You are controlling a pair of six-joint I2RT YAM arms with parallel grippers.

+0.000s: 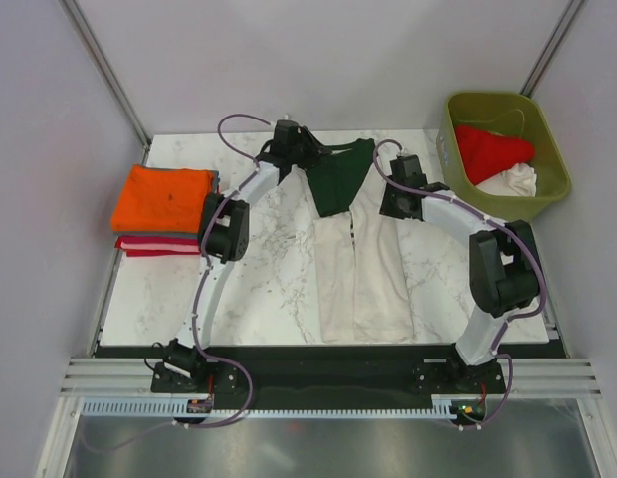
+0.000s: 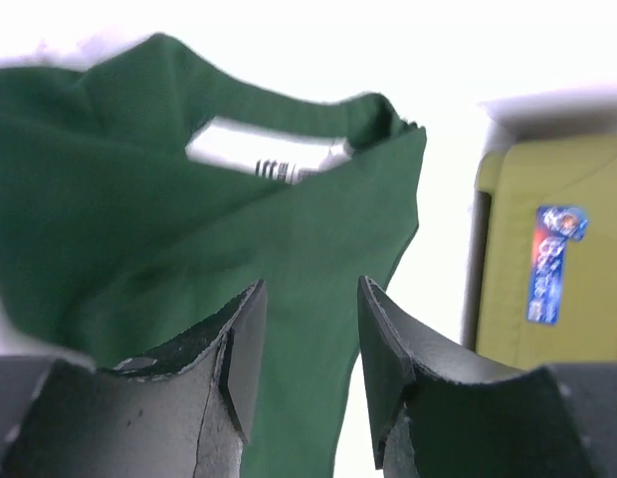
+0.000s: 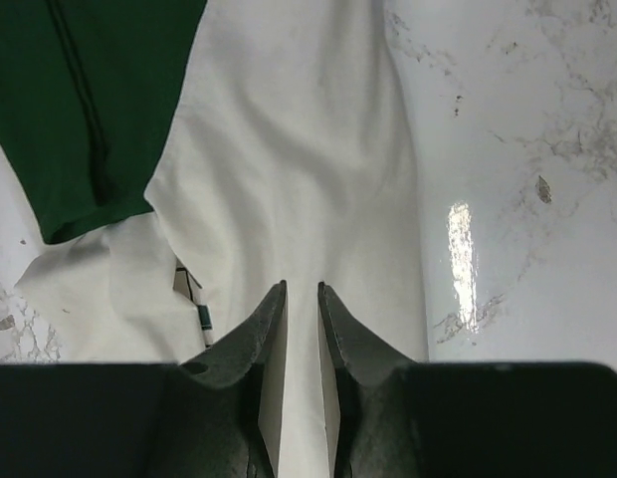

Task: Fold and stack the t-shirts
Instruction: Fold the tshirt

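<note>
One cream t-shirt (image 1: 363, 274) lies lengthwise down the middle of the marble table (image 1: 249, 289), folded into a long narrow strip. Its dark green top end (image 1: 338, 177) points toward the far edge. The left gripper (image 2: 308, 299) is at that green end with its jaws standing well apart. Green cloth fills the gap in the wrist view, but the picture is washed out, and the cloth seems to sit beyond the fingertips rather than pinched between them. A white neck label (image 2: 289, 164) shows in the collar opening.

The right gripper (image 3: 302, 291) hangs over the cream body of the shirt, just beside the green part. Its jaws are parted by only a narrow slit, with nothing clamped in it.

At the left edge of the table sits a folded stack — an orange t-shirt (image 1: 164, 197) on top and a folded red t-shirt (image 1: 154, 245) beneath it. At the far right corner the olive bin (image 1: 552, 189) holds a crumpled red t-shirt (image 1: 493, 149) and a white t-shirt (image 1: 515, 181), which is also crumpled.
</note>
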